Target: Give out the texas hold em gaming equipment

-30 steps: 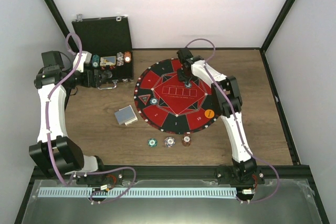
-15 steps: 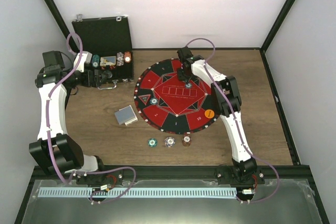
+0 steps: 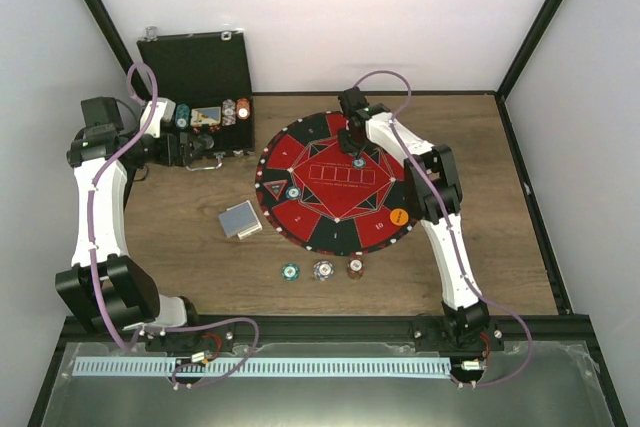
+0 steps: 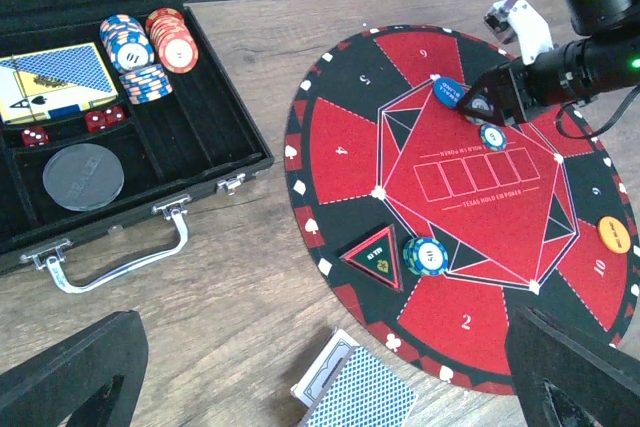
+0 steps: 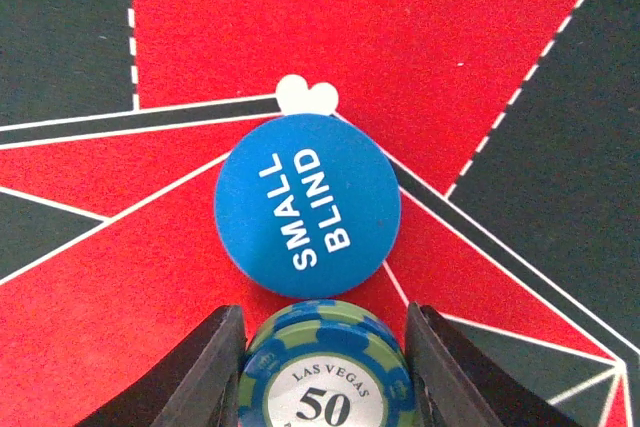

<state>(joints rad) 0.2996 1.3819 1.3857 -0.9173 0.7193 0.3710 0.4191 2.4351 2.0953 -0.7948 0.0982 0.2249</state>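
Observation:
My right gripper (image 3: 353, 144) hangs over the far part of the round mat (image 3: 340, 222). In the right wrist view its fingers (image 5: 215, 367) are closed on the sides of a blue-green "50" chip (image 5: 325, 377). A blue "SMALL BLIND" disc (image 5: 308, 204) lies just beyond it. Another blue-green chip (image 3: 292, 192) sits at the mat's left and an orange disc (image 3: 398, 216) at its right. The card deck (image 3: 240, 219) lies left of the mat. Three chips (image 3: 322, 269) sit in a row in front. My left gripper (image 3: 205, 145) is open and empty by the case.
The open black case (image 3: 195, 67) stands at the far left, holding stacked chips (image 4: 150, 47), a card pack (image 4: 55, 82), red dice and a black disc. A red triangle marker (image 4: 378, 257) lies on the mat's left part.
My right gripper has drawn back slightly toward the far side; the chip beside it stays in place on the mat. The left arm has barely moved.

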